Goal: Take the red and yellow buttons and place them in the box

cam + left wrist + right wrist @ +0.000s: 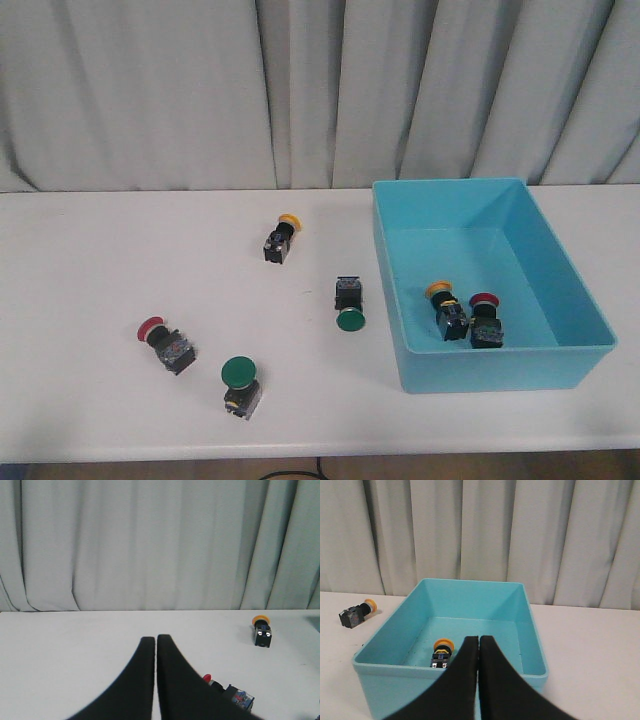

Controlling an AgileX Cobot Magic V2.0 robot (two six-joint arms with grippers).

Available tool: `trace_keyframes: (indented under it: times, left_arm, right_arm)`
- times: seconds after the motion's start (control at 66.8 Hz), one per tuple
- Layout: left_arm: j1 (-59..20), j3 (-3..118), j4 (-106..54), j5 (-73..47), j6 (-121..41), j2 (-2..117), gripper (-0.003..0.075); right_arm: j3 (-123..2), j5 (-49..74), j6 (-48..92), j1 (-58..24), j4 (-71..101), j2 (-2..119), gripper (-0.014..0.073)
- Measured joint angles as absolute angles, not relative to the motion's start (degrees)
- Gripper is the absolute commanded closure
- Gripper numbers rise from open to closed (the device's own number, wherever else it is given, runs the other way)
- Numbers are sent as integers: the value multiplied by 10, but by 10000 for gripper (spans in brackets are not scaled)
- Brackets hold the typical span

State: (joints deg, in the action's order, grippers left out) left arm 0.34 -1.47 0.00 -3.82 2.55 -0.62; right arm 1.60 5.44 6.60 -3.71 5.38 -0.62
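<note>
The turquoise box [500, 365] stands at the right of the table. One yellow button [446, 308] and one red button [486, 320] lie inside it. A yellow button [281, 238] and a red button [166, 343] lie on the table. No gripper shows in the front view. My left gripper [156, 639] is shut and empty above the table; the red button [235, 696] peeks out behind one finger, and the yellow button [262, 631] lies farther off. My right gripper [478, 639] is shut and empty, before the box [395, 690], whose yellow button [442, 652] shows.
Two green-capped buttons lie on the table, one mid-table [350, 304] near the box's left wall and one near the front edge [241, 384]. A grey curtain hangs behind the table. The table's yellow button also shows in the right wrist view [356, 614].
</note>
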Motion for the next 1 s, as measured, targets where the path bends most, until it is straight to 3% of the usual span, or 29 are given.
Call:
trace_keyframes:
  times: [0.464,1.003]
  left_arm:
    - [3,-15,0,-38,25,-6,727]
    - [3,-15,0,-38,25,-6,727]
  right_arm:
    - [16,51,-33,-37,-39,-6,598]
    - [16,34,-6,-37,-40,-6,598]
